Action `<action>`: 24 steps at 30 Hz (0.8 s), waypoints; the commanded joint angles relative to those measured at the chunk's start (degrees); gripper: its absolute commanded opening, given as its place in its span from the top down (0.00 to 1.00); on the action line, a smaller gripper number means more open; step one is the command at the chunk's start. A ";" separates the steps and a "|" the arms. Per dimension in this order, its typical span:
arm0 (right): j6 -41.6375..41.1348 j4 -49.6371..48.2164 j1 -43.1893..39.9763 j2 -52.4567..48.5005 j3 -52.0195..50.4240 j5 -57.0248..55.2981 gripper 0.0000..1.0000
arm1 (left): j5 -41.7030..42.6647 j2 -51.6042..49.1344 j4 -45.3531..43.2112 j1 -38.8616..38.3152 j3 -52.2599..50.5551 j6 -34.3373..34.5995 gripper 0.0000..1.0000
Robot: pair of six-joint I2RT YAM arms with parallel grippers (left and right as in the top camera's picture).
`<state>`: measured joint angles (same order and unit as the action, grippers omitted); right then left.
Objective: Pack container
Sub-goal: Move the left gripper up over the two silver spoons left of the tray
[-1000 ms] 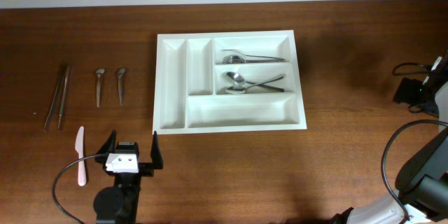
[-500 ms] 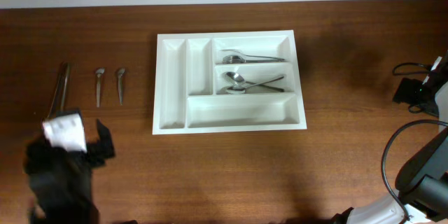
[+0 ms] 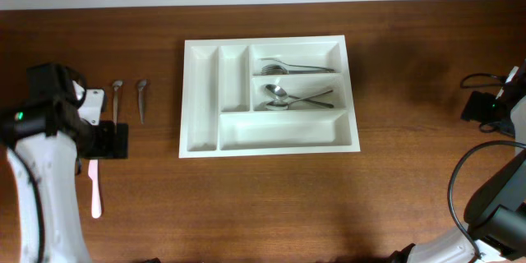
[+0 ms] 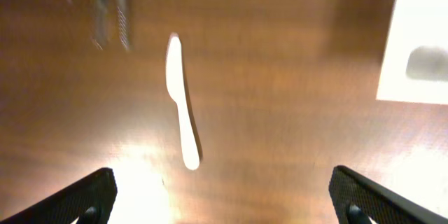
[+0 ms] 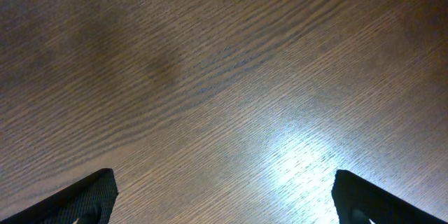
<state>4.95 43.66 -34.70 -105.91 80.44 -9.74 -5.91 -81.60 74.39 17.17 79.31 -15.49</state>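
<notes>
The white container, a cutlery tray, lies in the middle of the table; its corner shows in the left wrist view. Forks lie in its top wide compartment and spoons in the middle one. A pale plastic knife lies at the left; in the left wrist view it lies just ahead of my fingers. My left gripper is open and empty above it. My right gripper is open and empty over bare wood.
Two small metal spoons lie left of the tray. Blurred long metal utensils lie at the far left. The right arm and its cables are at the right edge.
My left arm has swung from the front edge to the left and up the table, now over the knife's tip. The right arm has not moved.
</notes>
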 commanded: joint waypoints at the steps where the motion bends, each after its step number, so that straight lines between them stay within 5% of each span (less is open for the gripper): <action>1: 0.20 0.02 0.17 0.63 -0.42 -0.09 0.01 | -3.58 -6.88 1.40 0.26 0.83 -0.90 0.01; 17: 0.20 0.02 0.17 0.63 -0.42 -0.09 0.01 | 4.66 -16.57 -14.91 -0.46 2.08 0.98 0.01; 24: 0.20 0.02 0.17 0.63 -0.42 -0.09 0.01 | 4.68 -26.08 -14.47 -5.84 15.10 -0.24 0.01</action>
<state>4.93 43.66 -34.70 -105.91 80.44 -9.74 -2.52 -102.87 59.77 14.33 87.57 -15.27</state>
